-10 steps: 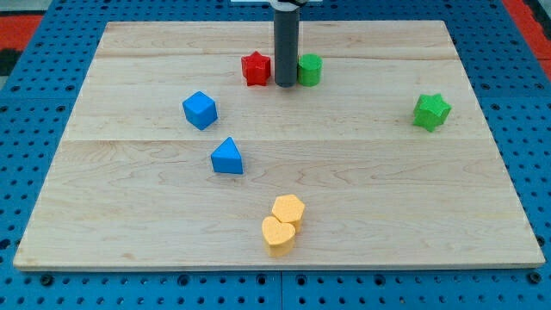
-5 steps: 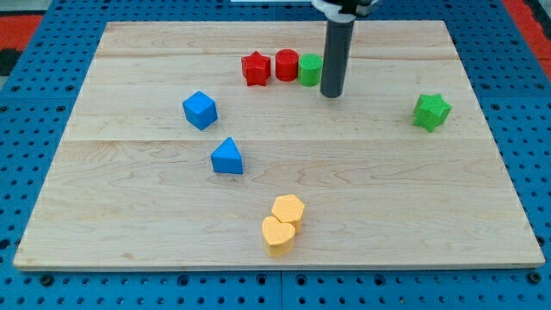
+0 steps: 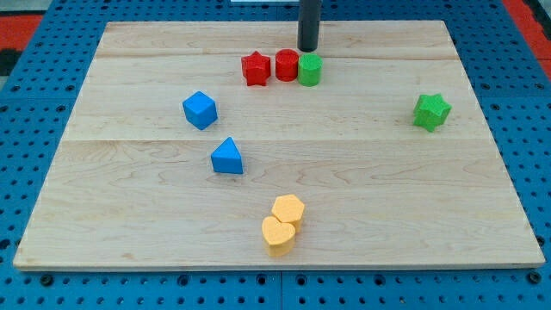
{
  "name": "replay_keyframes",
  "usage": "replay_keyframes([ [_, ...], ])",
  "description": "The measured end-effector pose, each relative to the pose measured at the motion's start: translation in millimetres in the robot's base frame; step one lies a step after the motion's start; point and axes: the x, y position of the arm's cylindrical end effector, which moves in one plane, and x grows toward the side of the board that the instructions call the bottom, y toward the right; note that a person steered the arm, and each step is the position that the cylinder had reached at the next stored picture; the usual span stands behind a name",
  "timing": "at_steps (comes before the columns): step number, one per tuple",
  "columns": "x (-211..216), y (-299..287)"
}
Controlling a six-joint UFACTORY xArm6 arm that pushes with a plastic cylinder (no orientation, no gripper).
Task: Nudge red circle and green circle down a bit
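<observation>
1. The red circle (image 3: 287, 65) and the green circle (image 3: 309, 69) sit side by side near the view's top of the wooden board (image 3: 413, 198), and they touch each other.
2. My tip (image 3: 308, 49) is just above them, toward the view's top. It is right behind the green circle, very near it, and I cannot tell if it touches.
3. The red circle is just down and to the view's left of my tip.
4. My arm has no fingers at all, only a straight dark rod, so nothing opens or closes.
5. A red star (image 3: 256, 68) is a bit more to the view's left of my tip, just beside the red circle.
6. A green star (image 3: 431, 112) is far to the view's right of my tip and lower down.
7. A blue cube (image 3: 200, 110) and a blue triangle (image 3: 227, 157) are down and to the view's left of my tip, well apart from it.
8. A yellow hexagon (image 3: 288, 209) and a yellow heart (image 3: 277, 234) touch each other, far below my tip near the view's bottom.
</observation>
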Motion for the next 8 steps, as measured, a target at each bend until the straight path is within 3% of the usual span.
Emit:
replay_keyframes([
  [8, 22.3, -13.4],
])
